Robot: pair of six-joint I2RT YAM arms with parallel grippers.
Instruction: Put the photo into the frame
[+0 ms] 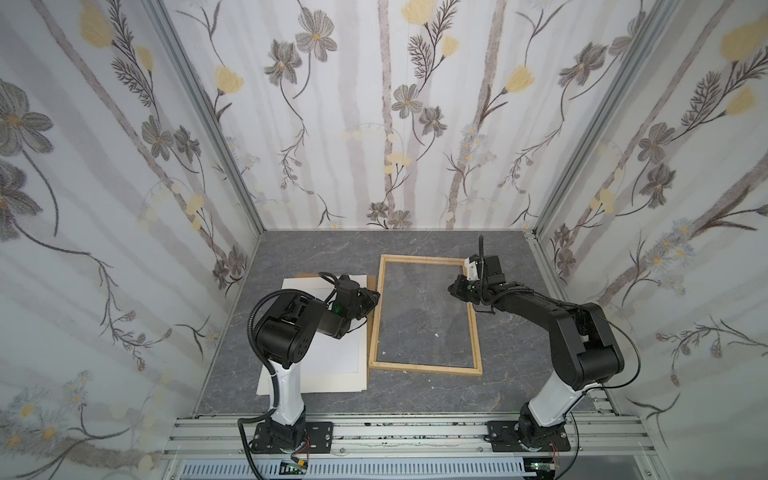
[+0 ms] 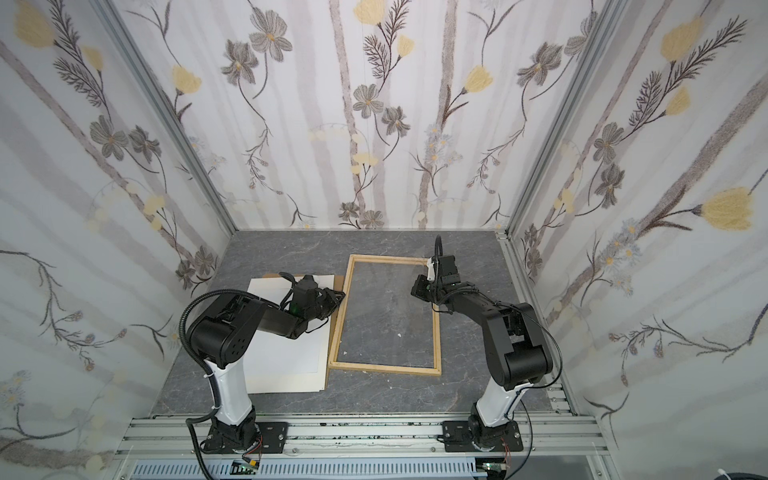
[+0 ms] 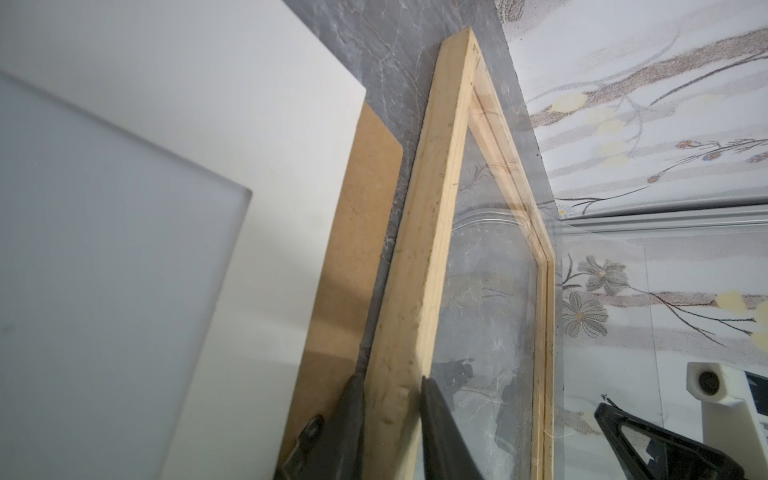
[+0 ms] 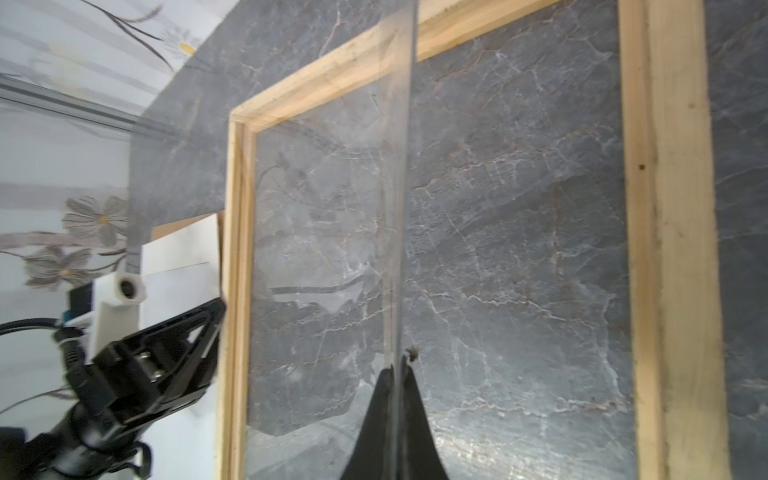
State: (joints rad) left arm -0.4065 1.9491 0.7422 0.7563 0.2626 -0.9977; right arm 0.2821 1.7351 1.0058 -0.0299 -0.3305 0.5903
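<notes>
The frame [image 1: 424, 368] [image 2: 384, 369], thin pale wood strips, lies flat on the grey table. My left gripper [image 1: 374, 297] [image 2: 340, 296] [image 3: 390, 378] is shut on the frame's left strip [image 3: 432, 232], one finger on each side. The photo [image 1: 316, 381] [image 2: 282, 384] [image 3: 257, 124], a cream-white sheet with its blank side up, lies left of the frame, partly under my left arm. My right gripper [image 1: 451, 289] [image 2: 414, 289] [image 4: 399, 370] is shut on the edge of a clear pane [image 4: 395, 208] [image 3: 602, 270], held over the frame's far right part.
A brown backing board [image 3: 357, 232] [image 1: 371, 282] lies under the photo, its edge showing beside the frame. A paler, smaller sheet [image 3: 104, 249] rests on top of the photo. Floral walls close the table on three sides. Rails carrying both arm bases [image 1: 291, 432] run along the front.
</notes>
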